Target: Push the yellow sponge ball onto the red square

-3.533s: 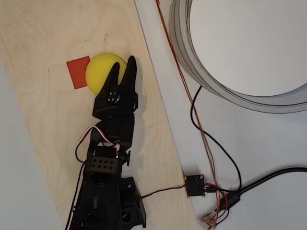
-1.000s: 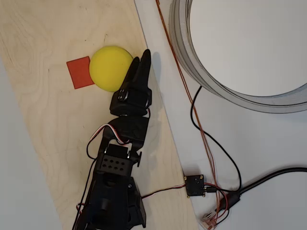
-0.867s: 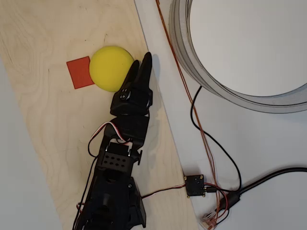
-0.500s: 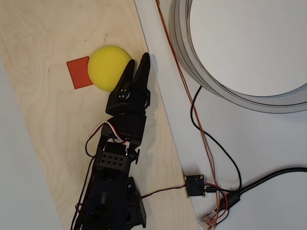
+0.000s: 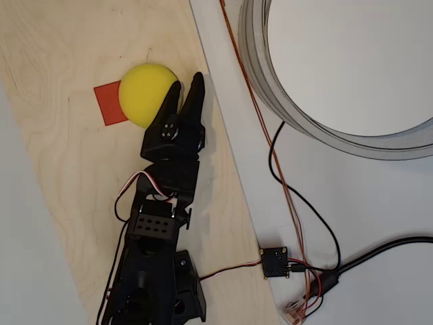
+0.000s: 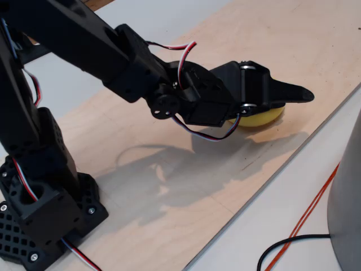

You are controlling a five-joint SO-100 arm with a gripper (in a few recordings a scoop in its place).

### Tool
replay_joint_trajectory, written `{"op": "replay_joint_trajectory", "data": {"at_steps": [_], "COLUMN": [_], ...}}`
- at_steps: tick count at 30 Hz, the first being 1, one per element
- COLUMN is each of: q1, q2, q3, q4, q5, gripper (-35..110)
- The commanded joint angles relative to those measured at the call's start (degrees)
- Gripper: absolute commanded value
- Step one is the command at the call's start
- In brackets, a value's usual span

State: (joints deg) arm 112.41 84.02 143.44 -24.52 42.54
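Gripper point(image 5: 184, 88) against yellow sponge ball point(image 5: 143, 93)

Landmark: wooden board point(image 5: 81, 169), lying on the desk point(image 5: 379, 196).
Yellow sponge ball point(image 5: 145, 93): on the board near its right edge in the overhead view, overlapping the right side of the red square point(image 5: 107, 105).
Gripper point(image 5: 186, 91): above the board, fingers point(image 5: 195, 95) at the ball's right side.
Ring point(image 5: 270, 81): on the desk, right of the board.
Cables point(image 5: 298, 203): on the desk, right of the board, below the ring.
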Motion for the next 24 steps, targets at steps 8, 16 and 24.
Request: {"op": "replay_joint_trajectory", "data": {"at_steps": [8,16,24], "q1": [-6.06,-8.53,-10.20], "q2": [0.88,0.97,1.14], "q3": [1.49,0.88,0.35], "q4": [-0.18,-0.18,-0.18], "q5": [4.75,7.03,8.61], "gripper": [21,21,21]}}
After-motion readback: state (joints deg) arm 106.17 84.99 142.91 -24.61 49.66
